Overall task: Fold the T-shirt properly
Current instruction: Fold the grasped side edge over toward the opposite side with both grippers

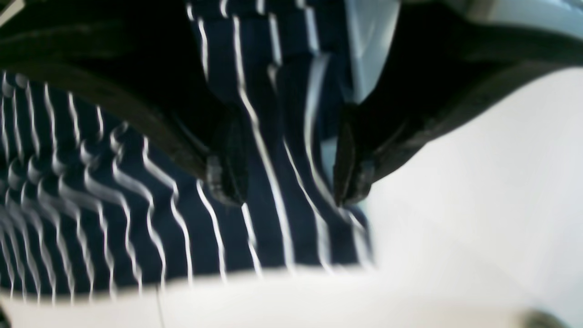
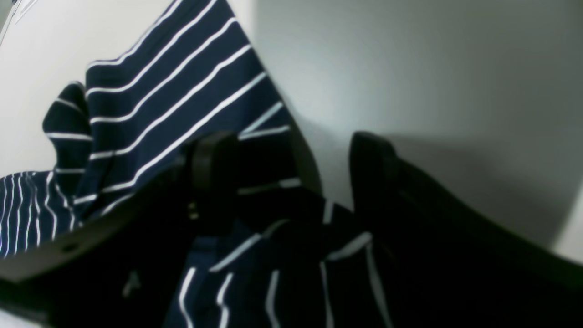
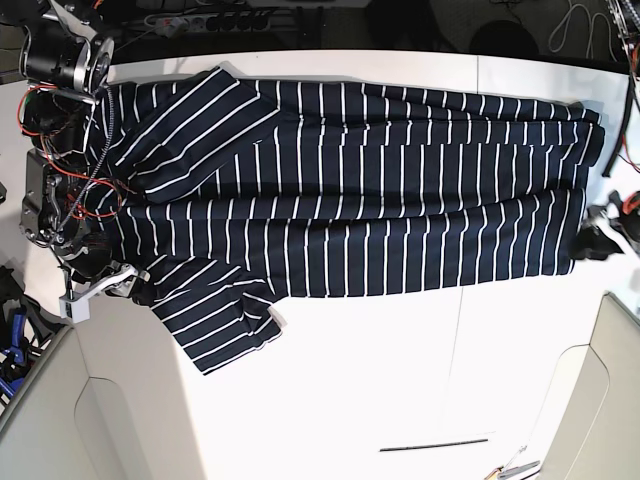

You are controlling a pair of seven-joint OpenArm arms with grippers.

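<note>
At about nine o'clock in the base view, the right gripper [image 3: 135, 285] is sitting at the shoulder end of the T-shirt [image 3: 350, 190], where the near sleeve is splaying out toward seven o'clock. In its wrist view the fingers [image 2: 214, 168] are standing apart with dark striped cloth bunching up between them, yet the jaws are not pressing in on that cloth, so I am reading this hand as open around the fabric rather than clamped on it. Moving toward the centre, the shirt is lying spread lengthwise across the white table [image 3: 400, 400], already doubled along its length by the look of the layered edge, with ripples running through the stripes. That is suggesting a light, limp, thin knit that is draping and creasing wherever it is lifted, not slippery, not fragile, and sagging in the middle unless both ends are being carried together. At three o'clock, the left gripper [image 3: 600, 243] is hovering at the hem corner; in its wrist view the fingertips [image 1: 225, 177] are spread apart with striped cloth passing between them, unpinched. The best holds are looking like the two end corners, pinching all layers close to the edge.
</note>
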